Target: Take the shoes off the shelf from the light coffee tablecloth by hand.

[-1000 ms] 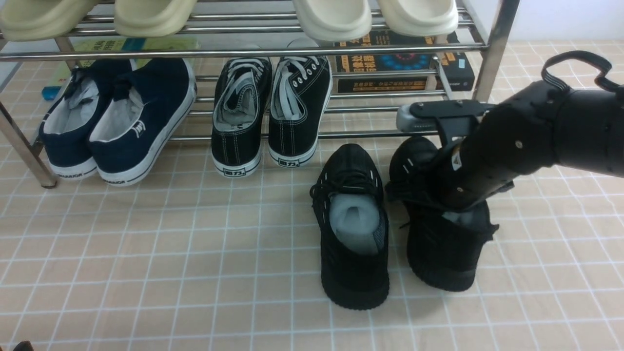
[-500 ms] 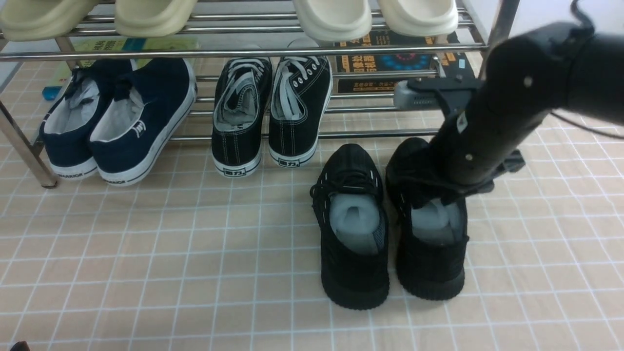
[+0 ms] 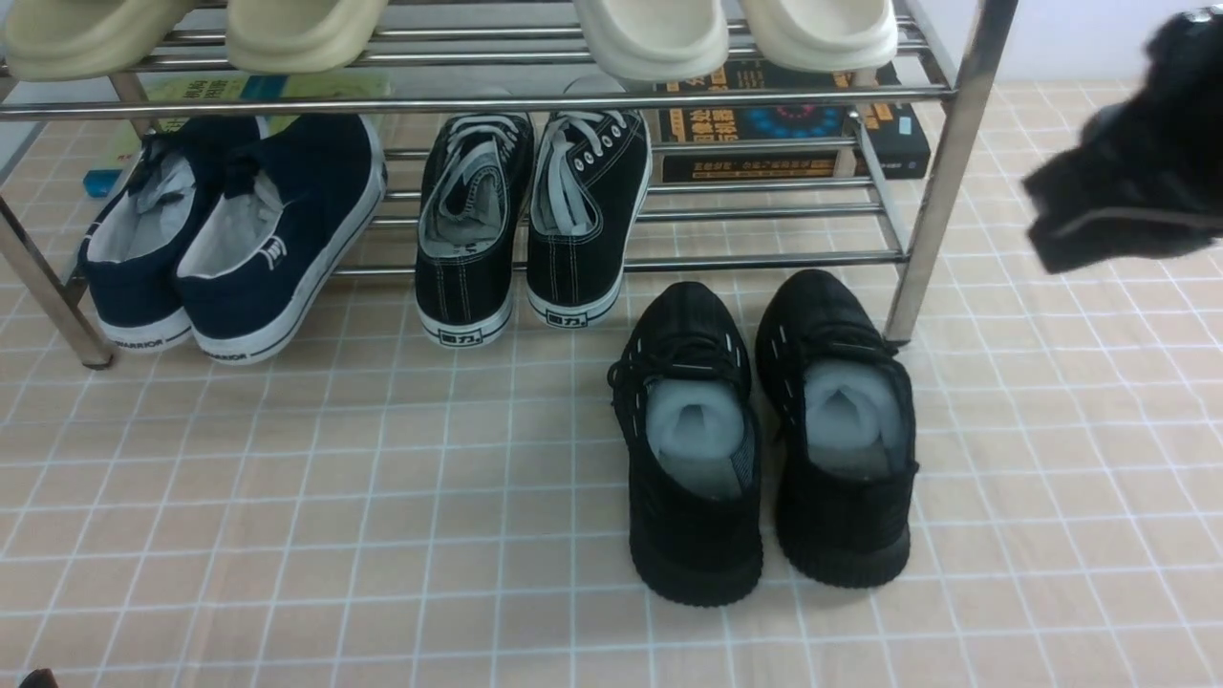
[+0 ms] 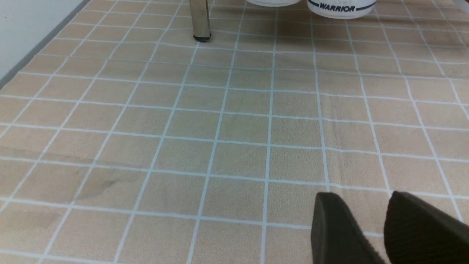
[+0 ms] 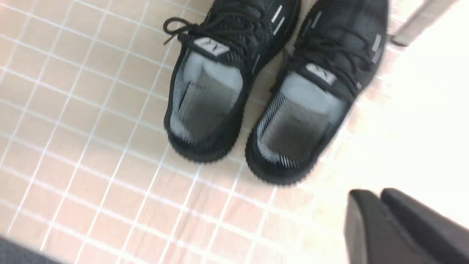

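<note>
Black right fingers (image 5: 366, 227) are pressed together on nothing, hanging clear of your pair of all-black knit lace-up sneakers (image 3: 697, 535). The pair stands side by side on the light beige grid-printed tablecloth (image 3: 287, 497), just before the shiny chrome tube shelf (image 3: 941, 191). Your left fingers (image 4: 337, 227) stand apart over bare cloth.

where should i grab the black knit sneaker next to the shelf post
Pinch the heel collar of the black knit sneaker from above, probably: it stands upright, opening up, heel toward the robot. Its twin crowds its left side, the shelf post its toe.
</note>
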`<state>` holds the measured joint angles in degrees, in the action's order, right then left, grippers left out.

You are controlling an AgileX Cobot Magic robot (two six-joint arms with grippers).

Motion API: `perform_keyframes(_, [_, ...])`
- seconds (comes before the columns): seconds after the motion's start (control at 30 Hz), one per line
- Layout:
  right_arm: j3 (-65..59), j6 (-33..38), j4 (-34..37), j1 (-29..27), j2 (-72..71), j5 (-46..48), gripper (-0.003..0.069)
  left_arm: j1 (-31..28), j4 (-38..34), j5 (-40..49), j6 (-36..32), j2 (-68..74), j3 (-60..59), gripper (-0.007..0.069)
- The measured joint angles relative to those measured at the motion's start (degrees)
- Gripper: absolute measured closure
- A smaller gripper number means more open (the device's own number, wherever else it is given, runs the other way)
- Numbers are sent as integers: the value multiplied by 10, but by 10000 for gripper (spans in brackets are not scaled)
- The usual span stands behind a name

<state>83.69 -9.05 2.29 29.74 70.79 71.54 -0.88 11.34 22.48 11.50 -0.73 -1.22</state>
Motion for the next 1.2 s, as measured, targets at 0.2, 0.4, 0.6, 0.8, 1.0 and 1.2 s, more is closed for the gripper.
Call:
perform_keyframes(0.2, [-137, -6, 0, 0, -164, 2, 675, 0, 0, 0, 0, 0, 0, 385])
perform_keyframes(0.4, [-303, -7, -2, 0, -304, -95, 675, 0, 0, 0, 0, 0, 0, 385])
perform_keyframes(0.6, [-490, -7, -35, 0, -382, -341, 675, 0, 0, 0, 0, 0, 0, 385])
perform_keyframes(0.8, [-553, -7, -42, 0, -387, -463, 674, 0, 0, 0, 0, 0, 0, 385])
perform_keyframes(1.0, [-554, -7, -43, 0, -387, -470, 673, 0, 0, 0, 0, 0, 0, 385])
perform_keyframes(1.2, [-554, -7, -43, 0, -387, -470, 669, 0, 0, 0, 0, 0, 0, 385])
